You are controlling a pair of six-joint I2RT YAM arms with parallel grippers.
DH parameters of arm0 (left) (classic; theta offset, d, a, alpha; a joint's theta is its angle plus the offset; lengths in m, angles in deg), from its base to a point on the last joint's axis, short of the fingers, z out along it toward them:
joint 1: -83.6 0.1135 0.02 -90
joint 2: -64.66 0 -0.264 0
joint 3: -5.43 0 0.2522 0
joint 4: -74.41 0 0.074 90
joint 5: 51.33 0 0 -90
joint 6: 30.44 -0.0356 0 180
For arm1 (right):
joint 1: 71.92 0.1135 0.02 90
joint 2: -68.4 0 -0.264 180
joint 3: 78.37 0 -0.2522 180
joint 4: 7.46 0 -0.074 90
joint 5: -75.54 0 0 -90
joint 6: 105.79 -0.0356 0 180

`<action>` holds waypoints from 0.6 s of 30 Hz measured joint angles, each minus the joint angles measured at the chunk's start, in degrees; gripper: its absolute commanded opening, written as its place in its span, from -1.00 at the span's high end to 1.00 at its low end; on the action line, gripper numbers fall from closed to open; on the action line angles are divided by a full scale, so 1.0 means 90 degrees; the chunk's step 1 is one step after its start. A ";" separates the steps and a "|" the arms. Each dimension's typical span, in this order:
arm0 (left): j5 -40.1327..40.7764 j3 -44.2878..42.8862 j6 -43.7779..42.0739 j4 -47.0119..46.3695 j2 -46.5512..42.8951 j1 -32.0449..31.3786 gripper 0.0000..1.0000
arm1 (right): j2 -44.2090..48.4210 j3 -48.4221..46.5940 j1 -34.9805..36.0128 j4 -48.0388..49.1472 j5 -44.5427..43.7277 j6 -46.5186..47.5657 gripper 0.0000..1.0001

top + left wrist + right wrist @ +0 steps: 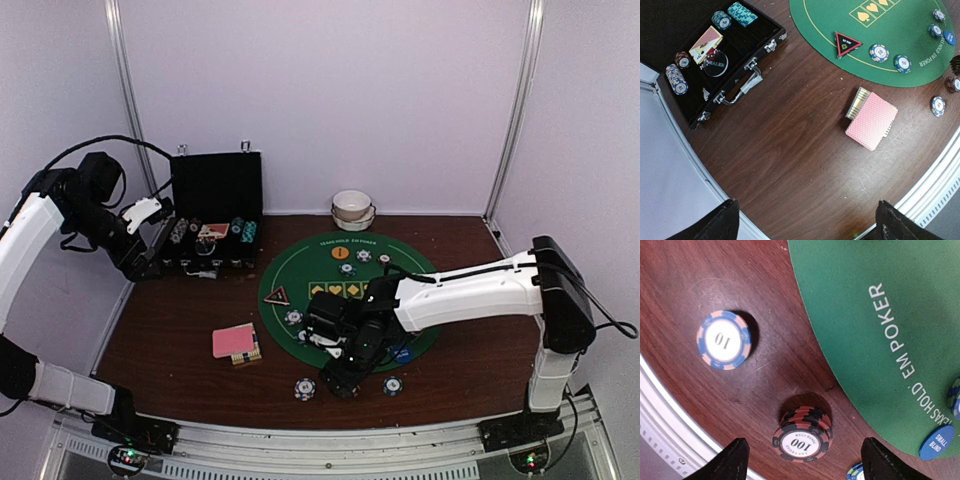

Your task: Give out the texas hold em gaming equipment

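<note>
- While R gripper [340, 382] hangs low over near edge of table [790, 165], its jaws stand spread, one finger either side of the 100-chip stack [802, 435], touching neither side as far as the wrist view shows.
- 100-chip stack: red/black, upright on bare wood, just off the green mat [850, 315].
- 10-chip [723, 340]: blue/pink, single, flat on wood, near the stack but apart.
- Small-blind button [936, 442]: blue, round, on mat edge.
- Triangular marker [847, 44]: red/black, on mat rim, two blue chips beside it.
- Card deck [871, 120]: pink backs up, on wood between case and mat.
- Black case [755, 75]: lid open, chip rows [677, 79] and misc. items inside.
- L gripper [806, 210]: jaws wide apart, nothing between them, held high beside the case.
- Step, est.: chip stack about to be grasped at a near-side seat; grip not yet closed.
- Next, est.: R to close on the stack. L is best placed to draw more chips from the case; deck not yet dealt.
</note>
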 measured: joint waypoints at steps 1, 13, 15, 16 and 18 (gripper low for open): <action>0.0000 0.0000 0.0000 0.0000 0.0000 0.0000 -0.95 | -0.0068 0.0036 0.0012 0.0029 0.0027 -0.0005 -0.59; -0.0002 0.0000 0.0000 0.0002 0.0000 0.0000 -0.95 | -0.0432 0.0160 0.0066 0.0090 0.0085 -0.0005 -0.38; -0.0002 0.0000 0.0000 0.0002 0.0000 0.0000 -0.95 | -0.0454 0.0160 0.0066 0.0092 0.0083 -0.0010 -0.33; 0.0000 0.0000 0.0000 0.0002 0.0000 0.0000 -0.95 | -0.0466 0.0160 0.0066 0.0092 0.0085 -0.0007 -0.29; 0.0000 0.0000 0.0000 0.0002 0.0000 0.0000 -0.95 | -0.0476 0.0160 0.0066 0.0090 0.0083 -0.0019 -0.21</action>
